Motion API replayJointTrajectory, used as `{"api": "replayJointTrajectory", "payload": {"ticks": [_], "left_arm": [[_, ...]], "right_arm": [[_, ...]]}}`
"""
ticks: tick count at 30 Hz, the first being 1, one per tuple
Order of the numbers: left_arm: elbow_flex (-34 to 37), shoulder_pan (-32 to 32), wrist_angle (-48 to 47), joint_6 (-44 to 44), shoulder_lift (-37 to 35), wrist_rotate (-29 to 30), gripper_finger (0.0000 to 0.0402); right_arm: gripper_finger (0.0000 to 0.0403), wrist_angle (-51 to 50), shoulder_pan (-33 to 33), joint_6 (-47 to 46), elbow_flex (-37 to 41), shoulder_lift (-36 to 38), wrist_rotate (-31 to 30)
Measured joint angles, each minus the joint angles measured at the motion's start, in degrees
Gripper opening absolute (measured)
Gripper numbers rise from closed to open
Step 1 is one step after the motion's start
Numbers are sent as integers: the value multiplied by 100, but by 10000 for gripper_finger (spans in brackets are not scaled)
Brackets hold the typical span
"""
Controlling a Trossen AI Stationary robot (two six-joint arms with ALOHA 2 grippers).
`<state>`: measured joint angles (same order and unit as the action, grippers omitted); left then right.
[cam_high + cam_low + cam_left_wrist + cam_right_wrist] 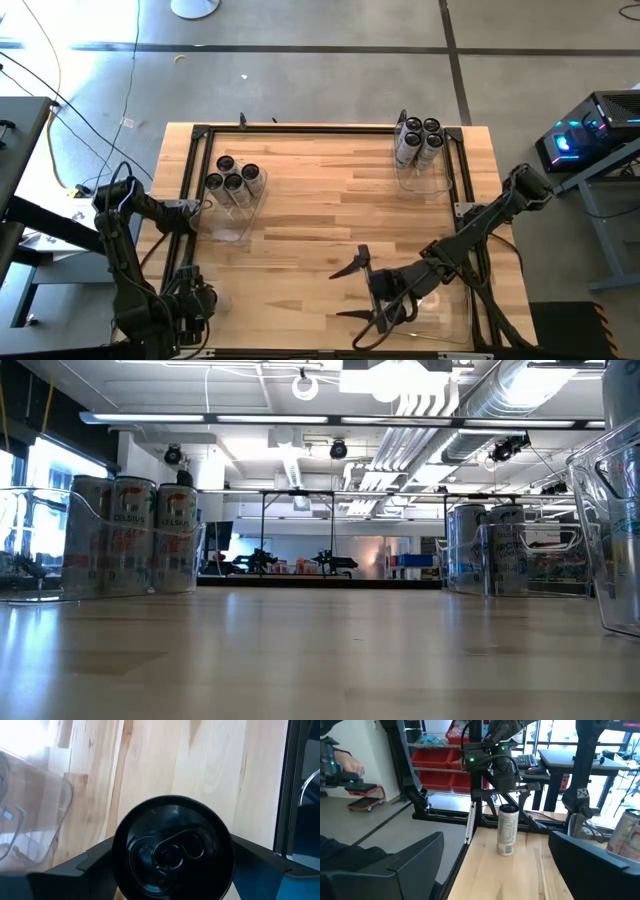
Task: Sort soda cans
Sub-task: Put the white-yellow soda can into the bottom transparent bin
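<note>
While the right gripper (352,290) hangs over the near middle of the table (320,210) with its jaws spread wide and nothing between them, the left gripper (190,300) sits at the near left corner over a single soda can (172,852).

Materials: the table is pale wood planking with visible grain, edged by a black metal frame (300,128). The bins are clear, thin-walled plastic, square with rounded corners. The cans are slim cylinders with silvery printed sides and dark round tops.

Left gripper: jaws wide, with one dark finger (75,870) on each side of the can's top. The left wrist view looks straight down on the lid, and the pull tab is visible. In the right wrist view this can stands on the wood near the table's edge, long axis vertical, top up.

Other cans: a group of four (233,180) stands upright in the left bin (235,215). Another cluster (418,140) stands upright in the far right bin (425,178). A third bin (450,315) is just beside the right gripper.
</note>
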<state>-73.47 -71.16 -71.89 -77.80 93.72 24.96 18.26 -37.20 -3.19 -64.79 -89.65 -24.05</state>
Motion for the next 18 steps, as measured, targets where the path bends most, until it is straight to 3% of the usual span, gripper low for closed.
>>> {"api": "replayJointTrajectory", "payload": {"ticks": [13, 18], "left_arm": [[0, 149, 150, 77, -3, 112, 257], [2, 464, 592, 529, -3, 157, 253]], "right_arm": [[355, -175, -25, -106, 0, 0, -11], [355, -197, -26, -139, 0, 0, -11]]}}
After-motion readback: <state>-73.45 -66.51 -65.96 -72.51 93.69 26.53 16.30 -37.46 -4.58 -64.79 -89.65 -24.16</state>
